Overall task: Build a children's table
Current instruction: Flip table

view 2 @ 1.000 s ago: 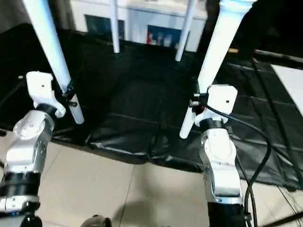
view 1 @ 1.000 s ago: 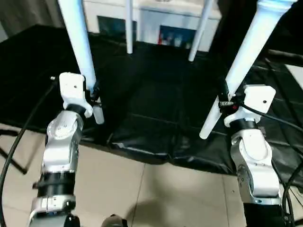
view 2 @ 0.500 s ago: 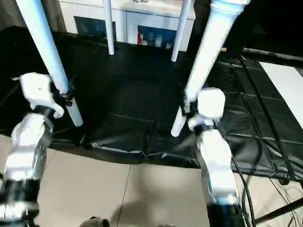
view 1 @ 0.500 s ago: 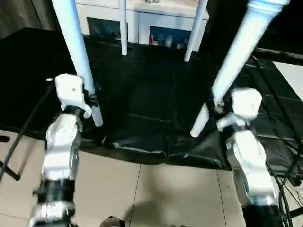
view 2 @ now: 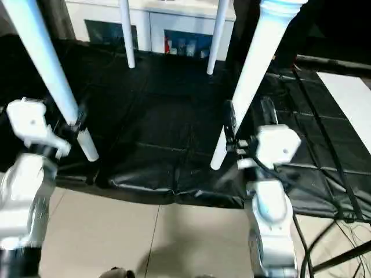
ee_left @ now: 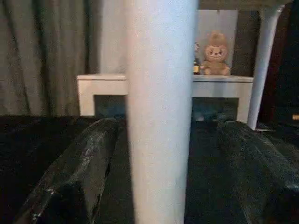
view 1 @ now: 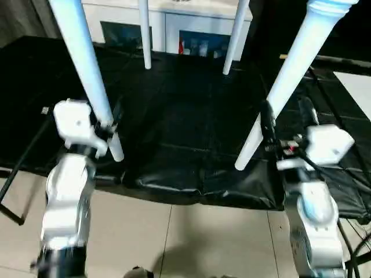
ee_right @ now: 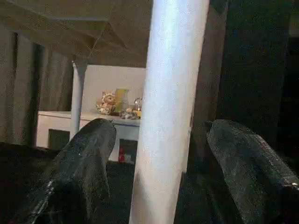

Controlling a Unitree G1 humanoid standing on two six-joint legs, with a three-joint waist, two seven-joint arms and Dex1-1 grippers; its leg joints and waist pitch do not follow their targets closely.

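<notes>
From my head camera, the children's table [view 1: 313, 35] stands on its legs on the black-covered work table [view 1: 185, 133], filling the frame's upper part. My left gripper [ee_left: 154, 186] and right gripper [ee_right: 154, 182] each straddle a near leg, fingers spread apart, gripping nothing. Only the left wrist camera catches the plush toy [ee_left: 215, 53] on the white cabinet [ee_left: 103, 86].
</notes>
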